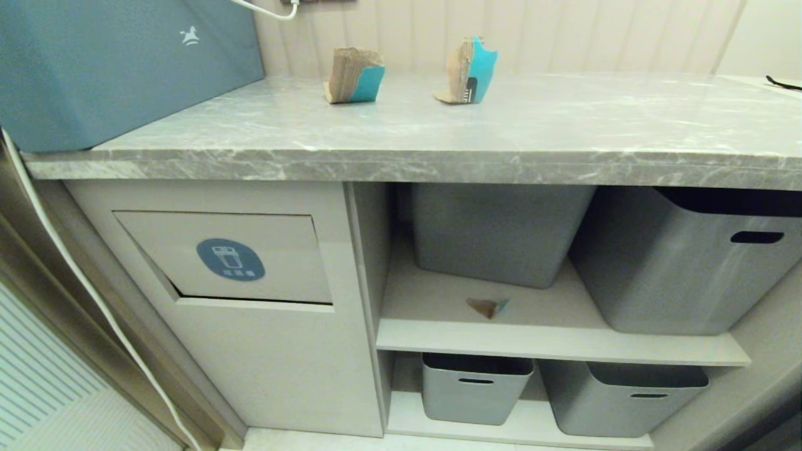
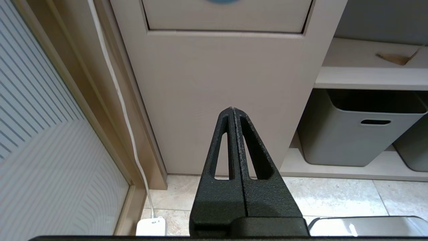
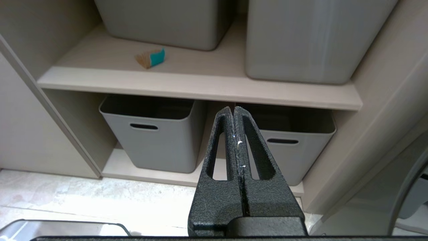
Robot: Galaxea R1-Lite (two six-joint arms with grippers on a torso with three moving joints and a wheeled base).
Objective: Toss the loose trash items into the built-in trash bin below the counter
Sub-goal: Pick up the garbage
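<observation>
Counter (image 1: 564,125) – 2 cardboard scraps (image 1: 354,75); left claw (image 2: 233,112), right claw (image 3: 233,112) together.

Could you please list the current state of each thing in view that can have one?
Trash bin flap: closed.
Left cardboard chunk: standing on counter.
Right cardboard chunk: standing on counter.
Small triangle scrap: flat on upper shelf.
Left gripper: shut, empty.
Right gripper: shut on something thin.
</observation>
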